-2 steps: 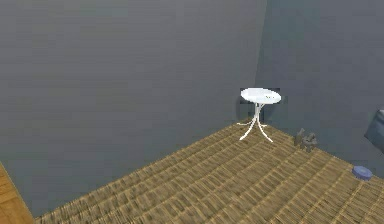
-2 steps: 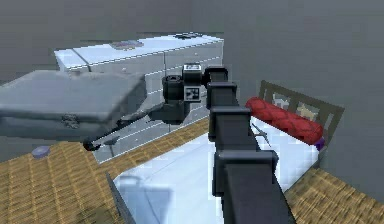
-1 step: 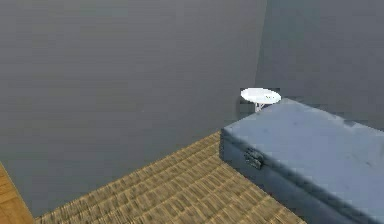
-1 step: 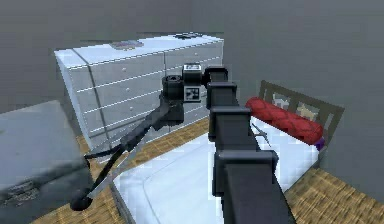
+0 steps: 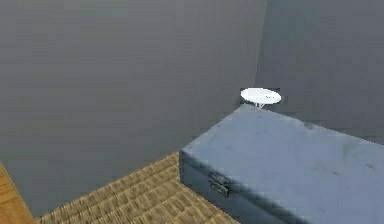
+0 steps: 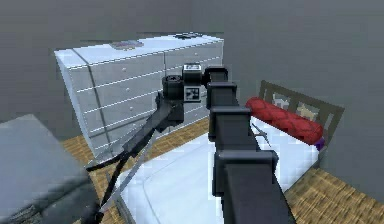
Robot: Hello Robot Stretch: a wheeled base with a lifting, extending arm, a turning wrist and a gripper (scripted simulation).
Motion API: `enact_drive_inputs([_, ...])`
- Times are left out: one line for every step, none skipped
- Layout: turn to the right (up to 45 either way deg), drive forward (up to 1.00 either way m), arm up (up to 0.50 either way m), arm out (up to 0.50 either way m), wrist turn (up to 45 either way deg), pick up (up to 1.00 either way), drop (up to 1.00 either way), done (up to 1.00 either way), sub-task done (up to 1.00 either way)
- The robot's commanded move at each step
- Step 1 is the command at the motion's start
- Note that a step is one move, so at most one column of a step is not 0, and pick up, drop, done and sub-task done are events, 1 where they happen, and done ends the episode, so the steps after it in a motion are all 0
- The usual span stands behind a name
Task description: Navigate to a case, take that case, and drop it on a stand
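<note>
- Okay, the case is right ahead: a big blue-grey box taking up the forward view's lower right, with a dark latch on its near face.
- It stands on the tan woven floor, close to the corner where the two grey walls meet.
- Just past its far edge, a small white round disc sits on a thin stem; I can't tell what it is.
- Over to the arm side view, and the arm rises from the bottom edge as a dark square bar, with two white marked squares at its far end.
- From there the gripper slants down toward that view's left, its thin fingers ending near the case's blue-grey top in the lower left corner.
- Those fingers end against the case's edge and the bedding, so I cannot tell whether the gripper holds anything.
- Behind the arm, a white dresser with many drawers stands against the grey wall.
- To the right is a bed with a white cover, a red pillow and a dark headboard.
</note>
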Motion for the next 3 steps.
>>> enact_drive_inputs([0.0,0.0,0.0,-0.26,0.0,0.0,0.0,0.0,0.0])
enact_drive_inputs([-45.0,0.0,0.0,0.0,0.0,0.0,0.0,0.0,0.0])
enact_drive_inputs([-45.0,0.0,0.0,0.0,0.0,0.0,0.0,0.0,0.0])
